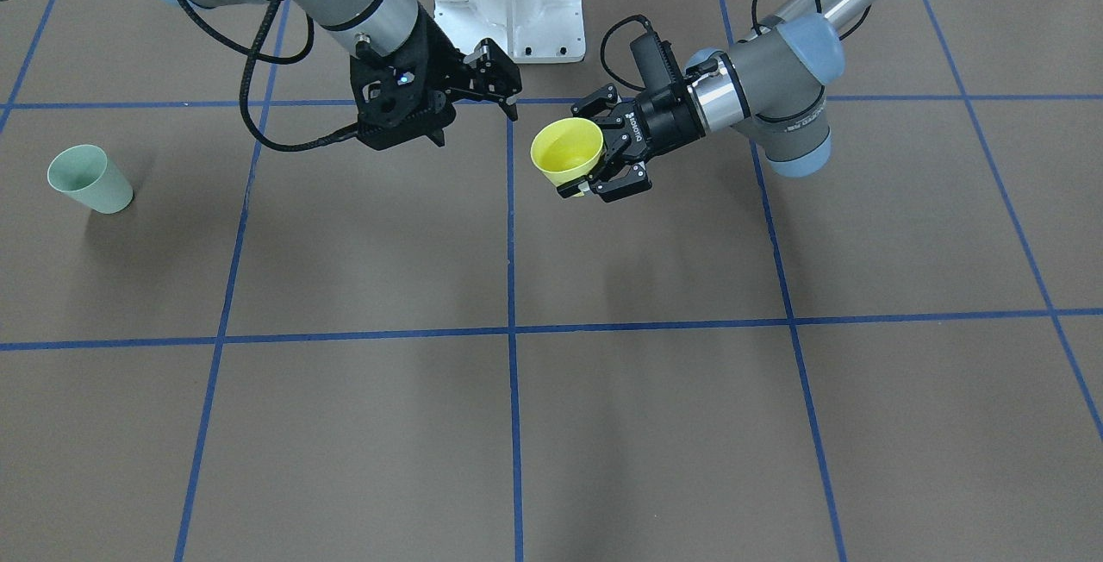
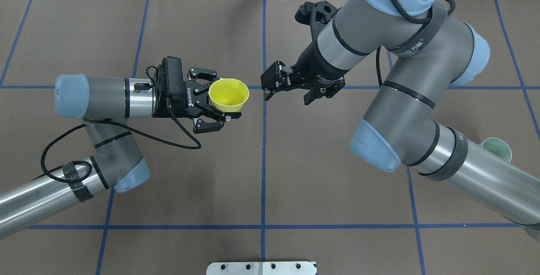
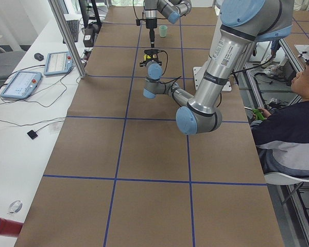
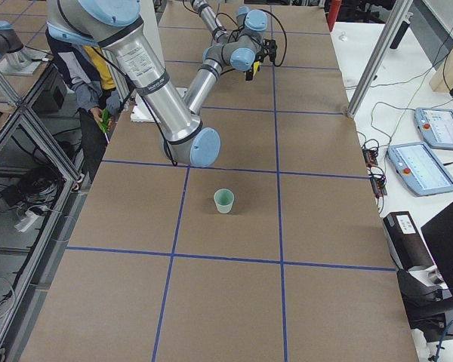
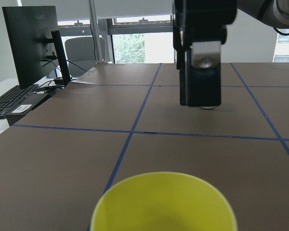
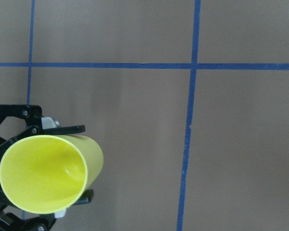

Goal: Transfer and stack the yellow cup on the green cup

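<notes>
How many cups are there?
2. The small bright yellow plastic cup is held in the left gripper above the table; the small pale green plastic cup stands alone on the robot's right. No others show.

Robotics lab: two industrial arms, the left arm (image 2: 105, 98) and the right arm (image 2: 400, 98), reach over a long bench (image 2: 337, 245) papered brown and ruled off in a blue tape grid (image 1: 511, 331). Teach pendants (image 3: 21, 84), a monitor (image 5: 33, 43) and a keyboard (image 5: 9, 100) stand on a white side table (image 3: 10, 154) along the bench, by aluminium frame posts (image 3: 67, 36). A person (image 3: 293, 123) sits beside the robot's base. Windows (image 5: 135, 45) line the far wall.
</notes>
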Controlling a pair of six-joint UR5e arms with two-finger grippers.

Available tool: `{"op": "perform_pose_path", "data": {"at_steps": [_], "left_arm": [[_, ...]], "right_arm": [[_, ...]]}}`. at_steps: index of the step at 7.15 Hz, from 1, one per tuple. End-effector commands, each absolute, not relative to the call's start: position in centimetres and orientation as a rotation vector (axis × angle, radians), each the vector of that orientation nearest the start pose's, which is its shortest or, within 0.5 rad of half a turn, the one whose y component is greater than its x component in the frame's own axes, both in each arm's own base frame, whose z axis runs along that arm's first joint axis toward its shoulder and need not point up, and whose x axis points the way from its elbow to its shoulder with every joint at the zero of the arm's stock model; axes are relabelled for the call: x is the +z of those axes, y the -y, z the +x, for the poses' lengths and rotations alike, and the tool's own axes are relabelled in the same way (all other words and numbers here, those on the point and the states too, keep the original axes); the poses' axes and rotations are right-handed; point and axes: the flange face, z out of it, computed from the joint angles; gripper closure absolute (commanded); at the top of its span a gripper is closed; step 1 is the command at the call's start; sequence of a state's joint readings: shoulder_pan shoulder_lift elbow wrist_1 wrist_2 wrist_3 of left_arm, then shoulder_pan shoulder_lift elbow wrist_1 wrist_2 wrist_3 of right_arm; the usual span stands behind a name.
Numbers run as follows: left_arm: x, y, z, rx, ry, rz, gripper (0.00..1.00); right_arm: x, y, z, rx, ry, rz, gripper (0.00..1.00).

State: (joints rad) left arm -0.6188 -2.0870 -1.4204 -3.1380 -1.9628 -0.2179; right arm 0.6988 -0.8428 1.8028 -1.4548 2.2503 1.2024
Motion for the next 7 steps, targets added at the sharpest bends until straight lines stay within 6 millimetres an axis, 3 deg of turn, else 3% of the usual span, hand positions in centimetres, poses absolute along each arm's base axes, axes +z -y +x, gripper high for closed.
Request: {"op": "perform_pose_path", "data": {"at_steps": [1,5,7], "left_arm": [[26.6,43.9,45.6,0.86,-1.329,1.507,0.85],[26.7,43.5,45.8,0.864,-1.337,1.506,0.82],[26.9,43.2,46.0,0.867,-1.341,1.505,0.82]], "right_arm": [[9.1,45.6,-44.2,-0.048,1.206,-0.016,0.0],[9.8,46.1,-45.9,0.006,1.161,0.048,0.01],[9.9,46.0,-47.6,0.013,1.141,0.048,0.01]]}}
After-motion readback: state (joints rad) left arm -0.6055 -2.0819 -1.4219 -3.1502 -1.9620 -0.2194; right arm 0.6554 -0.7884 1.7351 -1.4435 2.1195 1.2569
